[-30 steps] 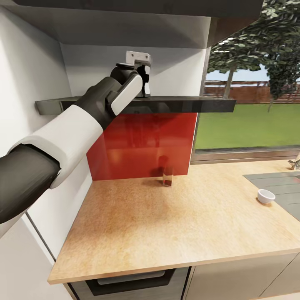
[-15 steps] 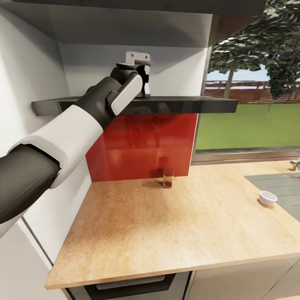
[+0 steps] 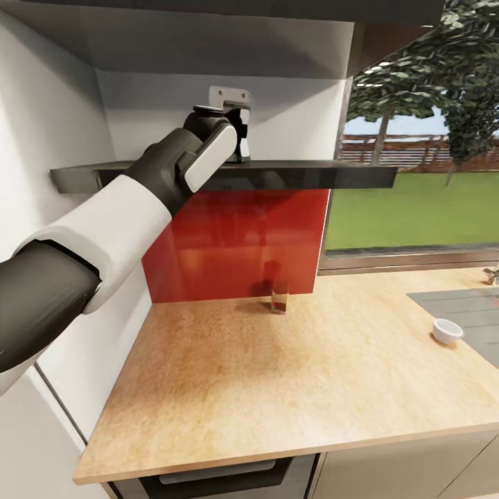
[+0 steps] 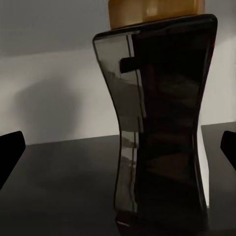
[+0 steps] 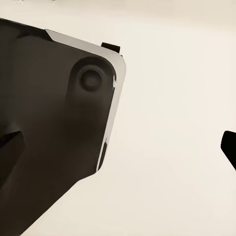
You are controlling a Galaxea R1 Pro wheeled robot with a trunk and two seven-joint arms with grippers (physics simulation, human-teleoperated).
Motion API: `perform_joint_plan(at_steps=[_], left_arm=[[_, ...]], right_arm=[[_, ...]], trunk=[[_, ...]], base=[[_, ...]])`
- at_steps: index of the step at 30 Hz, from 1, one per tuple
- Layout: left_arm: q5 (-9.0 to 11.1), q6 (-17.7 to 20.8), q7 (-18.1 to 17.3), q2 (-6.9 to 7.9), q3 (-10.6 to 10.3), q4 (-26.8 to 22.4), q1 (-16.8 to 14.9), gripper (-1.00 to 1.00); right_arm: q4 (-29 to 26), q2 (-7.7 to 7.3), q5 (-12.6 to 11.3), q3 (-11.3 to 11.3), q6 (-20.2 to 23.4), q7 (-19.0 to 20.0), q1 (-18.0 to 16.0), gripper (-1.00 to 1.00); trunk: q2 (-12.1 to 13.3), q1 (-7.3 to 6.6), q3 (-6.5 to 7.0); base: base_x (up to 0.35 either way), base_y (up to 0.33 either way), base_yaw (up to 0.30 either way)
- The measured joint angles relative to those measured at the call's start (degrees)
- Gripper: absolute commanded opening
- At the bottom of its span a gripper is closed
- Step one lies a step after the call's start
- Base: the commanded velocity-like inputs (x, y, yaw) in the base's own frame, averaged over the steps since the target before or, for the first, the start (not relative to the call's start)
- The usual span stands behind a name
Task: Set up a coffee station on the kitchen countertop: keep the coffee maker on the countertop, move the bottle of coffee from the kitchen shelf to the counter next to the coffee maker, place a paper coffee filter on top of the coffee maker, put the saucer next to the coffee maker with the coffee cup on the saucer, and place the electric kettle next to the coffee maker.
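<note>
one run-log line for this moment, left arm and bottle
left claw: open, fingertips either side of bottle of coffee | bottle: upright on kitchen shelf | grasp: not closed

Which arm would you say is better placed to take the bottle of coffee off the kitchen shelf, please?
The left. Its gripper is raised to the kitchen shelf, fingers open either side of the bottle of coffee, not yet closed. The right wrist view shows no bottle.

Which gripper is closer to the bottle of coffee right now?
Left. The left gripper is up at the kitchen shelf, fingers either side of the bottle of coffee. The right gripper faces a dark robot part.
</note>
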Motion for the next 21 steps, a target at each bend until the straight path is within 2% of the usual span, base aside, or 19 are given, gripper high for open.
perform_joint_plan(at_steps=[6, 21], left_arm=[[-0.01, -0.10, 0.00, 0.00, 0.02, 0.09, 0.00, 1.00], [0.00, -0.45, -0.25, 0.00, 0.02, 0.76, 0.17, 1.00]], right_arm=[[0.01, -0.06, 0.00, 0.00, -0.01, 0.00, 0.12, 1.00], [0.01, -0.08, 0.00, 0.00, -0.01, 0.00, 0.18, 1.00]], trunk=[[0.01, 0.00, 0.00], [0.01, 0.00, 0.00]], base=[[0.157, 0.000, 0.000], [0.058, 0.000, 0.000]])
